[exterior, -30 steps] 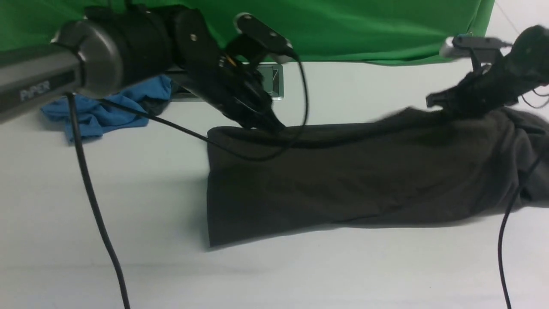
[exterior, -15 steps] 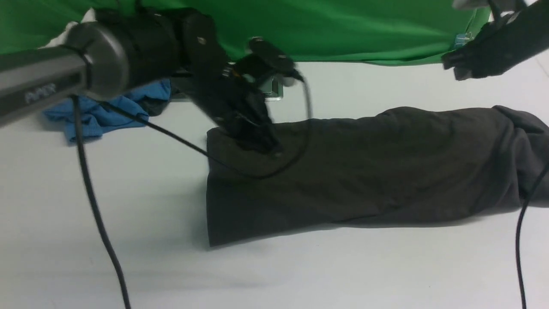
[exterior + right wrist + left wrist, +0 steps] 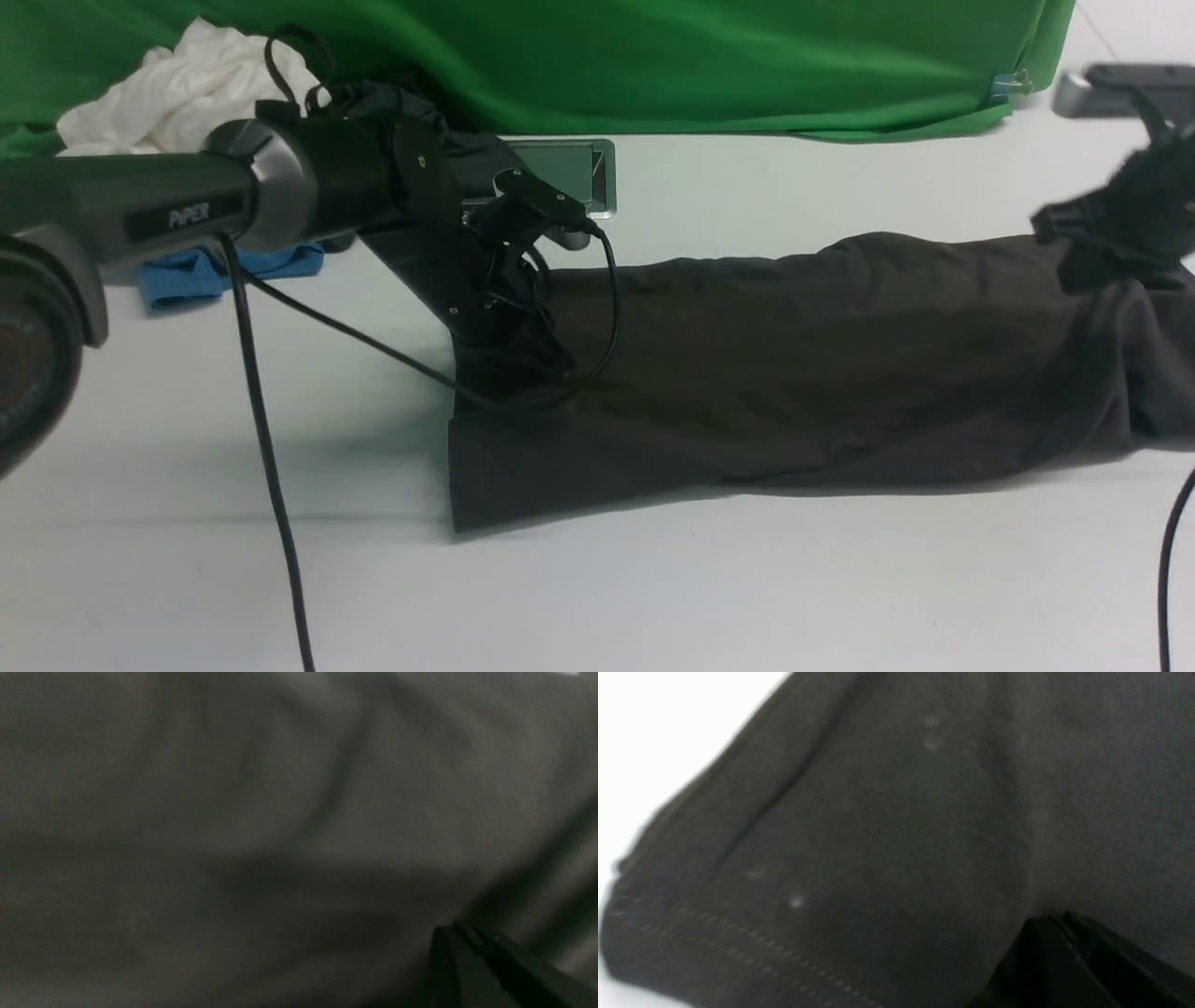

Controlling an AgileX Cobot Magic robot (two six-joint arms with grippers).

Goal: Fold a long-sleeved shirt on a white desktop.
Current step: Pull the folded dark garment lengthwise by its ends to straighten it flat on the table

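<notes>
Charcoal knit fabric, the long-sleeved shirt (image 3: 794,364), lies folded into a long band across the middle and right of the white desktop (image 3: 653,597); we note a stitched hem at its left end in the left wrist view. We find the left gripper (image 3: 532,359) closed, pressing down on the shirt's left end with no cloth visibly pinched. The right gripper (image 3: 1088,252) is likewise closed, low over the bunched right end; contact cannot be confirmed. Behind sit a silver hatch (image 3: 583,173), a blue garment (image 3: 187,280), a white garment (image 3: 177,89) and a green backdrop (image 3: 700,65).
</notes>
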